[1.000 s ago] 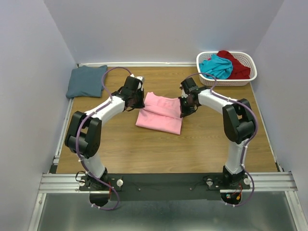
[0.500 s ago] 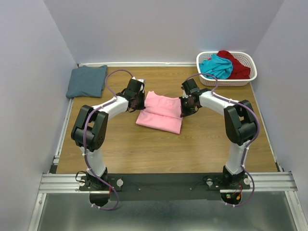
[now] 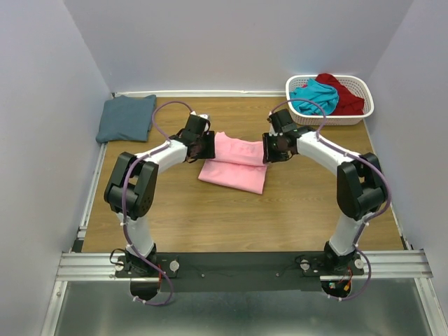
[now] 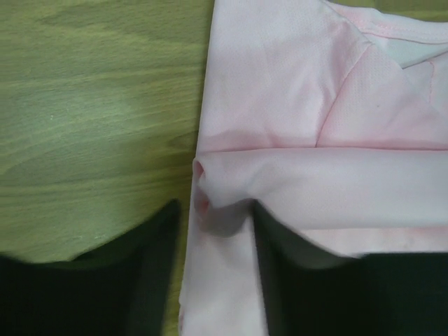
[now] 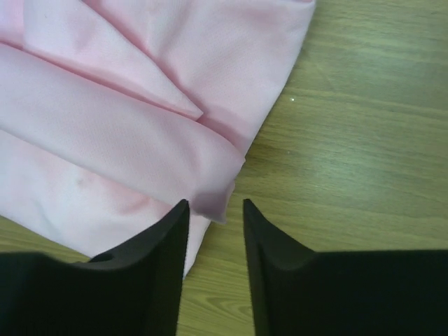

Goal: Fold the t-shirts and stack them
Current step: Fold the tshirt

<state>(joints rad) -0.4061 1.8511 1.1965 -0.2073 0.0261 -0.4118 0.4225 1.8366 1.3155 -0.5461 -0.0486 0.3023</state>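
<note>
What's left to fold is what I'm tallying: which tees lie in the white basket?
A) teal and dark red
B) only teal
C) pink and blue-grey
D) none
A: the white basket holds the teal tee and the dark red tee; the pink tee lies mid-table and the blue-grey tee at the far left corner.

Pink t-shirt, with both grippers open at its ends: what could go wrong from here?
1. The folded edge of the pink t-shirt lies between the open fingers of the left gripper; pulling away could snag it and undo the fold.
2. The right gripper stands at a loose corner; the same drag could happen there.
</note>
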